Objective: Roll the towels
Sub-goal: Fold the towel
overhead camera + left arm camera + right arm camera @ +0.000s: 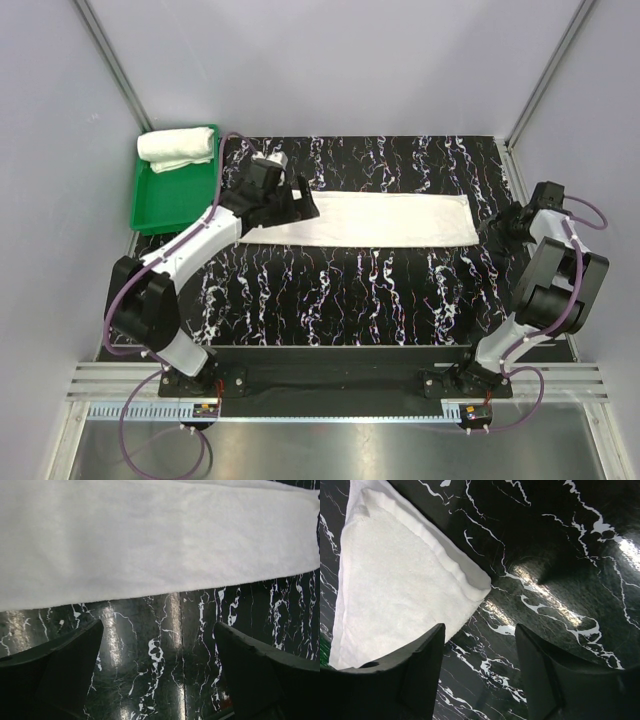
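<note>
At the bottom of the top view, both arms are rising from their bases at the near edge of the black, white-veined tabletop [380, 300]. The left gripper [157, 630] is reaching toward left of centre with its jaws spread wide, holding nothing. In its wrist view bare marble is showing between the two dark fingers, and the long edge of the flat towel [390, 220] is running across the frame just beyond them. At the right of the top view, the right gripper [480, 630] is pointing at that towel's right end, its jaws standing apart and gripping nothing. In its wrist view a thick-hemmed corner of the cloth is lying in the upper left, just beside the left-hand finger. The flat towel is lying spread across the middle of the tabletop, between the two grippers. Farther back, in the upper left, the rolled towel [178, 148] is resting at the far end of the green tray [170, 205].
</note>
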Action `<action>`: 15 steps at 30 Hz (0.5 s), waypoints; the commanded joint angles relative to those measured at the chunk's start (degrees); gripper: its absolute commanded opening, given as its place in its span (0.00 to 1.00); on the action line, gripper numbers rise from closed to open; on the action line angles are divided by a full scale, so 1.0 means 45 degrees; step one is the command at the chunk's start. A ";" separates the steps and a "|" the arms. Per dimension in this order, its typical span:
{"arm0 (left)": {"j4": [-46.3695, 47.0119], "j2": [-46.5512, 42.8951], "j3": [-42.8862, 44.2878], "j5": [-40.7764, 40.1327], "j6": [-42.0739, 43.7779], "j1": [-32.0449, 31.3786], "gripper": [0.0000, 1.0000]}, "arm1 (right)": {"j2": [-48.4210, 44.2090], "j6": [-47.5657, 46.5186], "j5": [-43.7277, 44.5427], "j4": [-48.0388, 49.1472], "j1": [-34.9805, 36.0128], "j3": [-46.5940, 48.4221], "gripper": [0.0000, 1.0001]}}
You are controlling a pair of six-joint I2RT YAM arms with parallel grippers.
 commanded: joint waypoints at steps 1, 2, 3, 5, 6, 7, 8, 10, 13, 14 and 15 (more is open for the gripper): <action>0.0530 0.0059 -0.0006 -0.0466 0.0167 -0.0380 0.99 | 0.0349 0.0053 -0.0739 0.0551 0.0046 0.0035 0.63; 0.0550 0.0040 -0.0084 -0.0427 0.0168 -0.0400 0.99 | 0.0408 0.0150 -0.0837 0.0784 0.0046 -0.0043 0.61; 0.0550 0.0020 -0.0123 -0.0388 0.0226 -0.0439 0.99 | 0.0467 0.0209 -0.0916 0.0902 0.0046 -0.0102 0.60; 0.0414 -0.0155 -0.0162 -0.0349 0.0381 -0.0439 0.99 | 0.0584 0.0366 -0.0994 0.1176 0.0046 -0.0297 0.57; 0.0317 -0.0252 -0.0163 -0.0387 0.0460 -0.0439 0.99 | 0.0623 0.0405 -0.1033 0.1235 0.0046 -0.0337 0.50; 0.0122 -0.0447 -0.0105 -0.0368 0.0693 -0.0420 0.99 | 0.0759 0.0425 -0.1130 0.1371 0.0046 -0.0414 0.49; -0.0034 -0.0565 -0.0046 -0.0368 0.0695 -0.0439 0.99 | 0.0819 0.0444 -0.1131 0.1391 0.0046 -0.0454 0.49; -0.0463 -0.0896 0.0187 -0.0719 0.1181 -0.0381 0.99 | 0.0936 0.0444 -0.1112 0.1469 0.0046 -0.0513 0.48; -0.1343 -0.1422 0.0715 -0.0895 0.1826 -0.0127 0.99 | 0.0956 0.0386 -0.0917 0.1528 0.0046 -0.0610 0.48; -0.1635 -0.1580 0.0890 -0.0838 0.2079 0.0125 0.99 | 0.0975 0.0386 -0.0858 0.1528 0.0046 -0.0610 0.48; -0.1773 -0.1736 0.0950 -0.0798 0.2178 0.0263 0.99 | 0.1014 0.0386 -0.0800 0.1509 0.0046 -0.0591 0.48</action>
